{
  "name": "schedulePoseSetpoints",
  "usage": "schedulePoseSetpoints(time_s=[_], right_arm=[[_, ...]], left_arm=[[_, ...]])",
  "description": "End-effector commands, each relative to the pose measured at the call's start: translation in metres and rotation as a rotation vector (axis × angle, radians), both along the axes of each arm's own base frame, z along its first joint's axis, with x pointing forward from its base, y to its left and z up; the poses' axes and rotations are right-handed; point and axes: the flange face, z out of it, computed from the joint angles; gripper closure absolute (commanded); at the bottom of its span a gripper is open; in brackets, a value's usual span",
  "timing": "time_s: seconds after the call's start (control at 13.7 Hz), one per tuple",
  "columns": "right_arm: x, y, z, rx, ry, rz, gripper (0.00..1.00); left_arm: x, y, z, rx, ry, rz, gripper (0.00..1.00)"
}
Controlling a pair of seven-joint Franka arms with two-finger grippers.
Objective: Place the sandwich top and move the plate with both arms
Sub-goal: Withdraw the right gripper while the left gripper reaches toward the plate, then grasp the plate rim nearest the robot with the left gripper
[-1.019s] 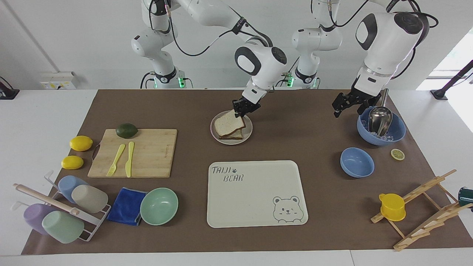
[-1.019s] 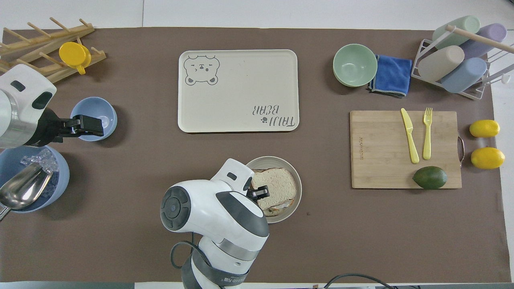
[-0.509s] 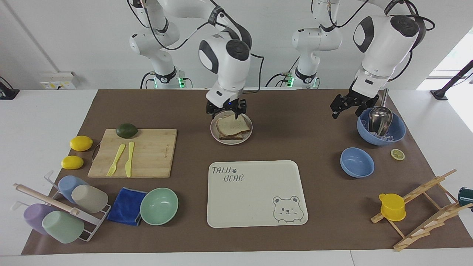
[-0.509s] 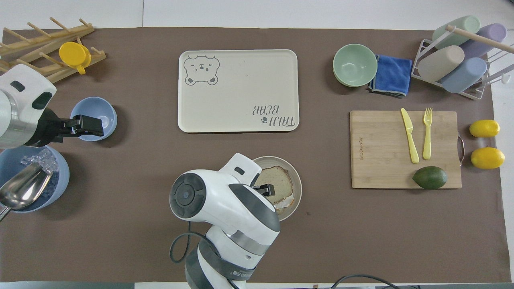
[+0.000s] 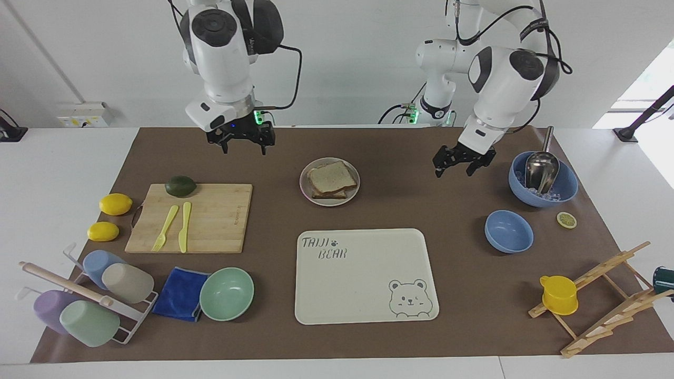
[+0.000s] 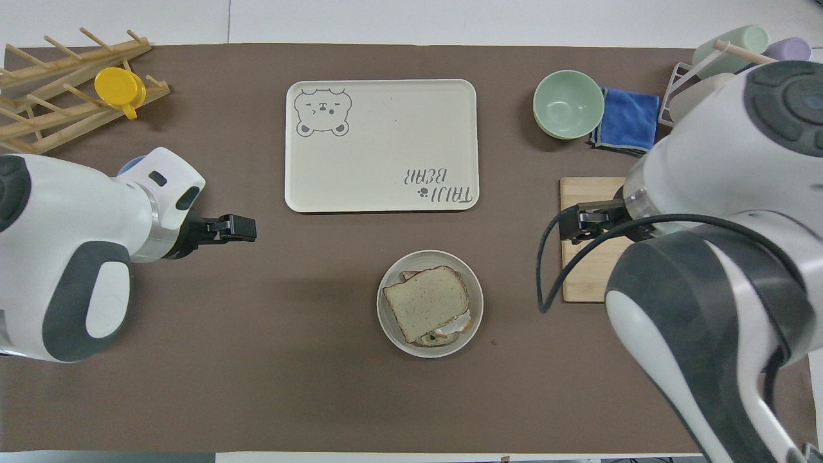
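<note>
The sandwich top (image 5: 331,176) (image 6: 427,301), a speckled tan bread slice, lies flat on the stacked sandwich on the round pale plate (image 5: 304,185) (image 6: 476,302). Nothing touches either of them. My right gripper (image 5: 245,149) (image 6: 572,222) hangs open and empty in the air over the cutting board's edge, off to one side of the plate. On the plate's other side, my left gripper (image 5: 455,169) (image 6: 241,228) is open and empty above bare mat, between the plate and the big blue ice bowl (image 5: 542,184).
A cream bear-print tray (image 5: 363,273) lies farther from the robots than the plate. A cutting board (image 5: 210,216) holds a fork, a knife and an avocado, with lemons beside it. A mint bowl (image 5: 227,293), blue cloth, cup rack, small blue bowl (image 5: 508,231) and wooden rack stand around.
The right gripper opened and let go of the bread slice, which settled flat on the sandwich. It then rose and swung toward the cutting board. The left gripper moved from the small blue bowl toward the plate.
</note>
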Motion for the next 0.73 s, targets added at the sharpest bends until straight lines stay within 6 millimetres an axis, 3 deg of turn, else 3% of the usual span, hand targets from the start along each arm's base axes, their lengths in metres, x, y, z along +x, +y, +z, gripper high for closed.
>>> schedulePoseSetpoints(time_s=[0.0,0.07,0.22,0.36,0.58,0.66], right_arm=[[-0.005,-0.051,0.023,0.041,0.021,0.032,0.00],[-0.005,-0.069,0.032,0.049,0.032,0.077,0.00],[-0.003,-0.128,0.056,0.062,0.049,0.050,0.00],[-0.005,-0.166,0.061,0.083,0.047,0.111,0.00],[-0.009,-0.174,0.089,0.068,0.026,0.107,0.00],[-0.003,-0.166,0.090,0.059,0.007,0.116,0.00]], left_arm=[[-0.024,-0.036,-0.036,-0.011,-0.010,0.011,0.00],[-0.030,-0.047,-0.046,-0.021,-0.016,0.009,0.00],[-0.042,-0.069,-0.062,-0.042,-0.007,-0.002,0.00],[-0.049,-0.084,-0.073,-0.036,0.009,0.000,0.00],[-0.059,-0.101,-0.085,-0.048,-0.001,-0.014,0.00],[-0.064,-0.109,-0.090,-0.052,-0.010,-0.025,0.00]])
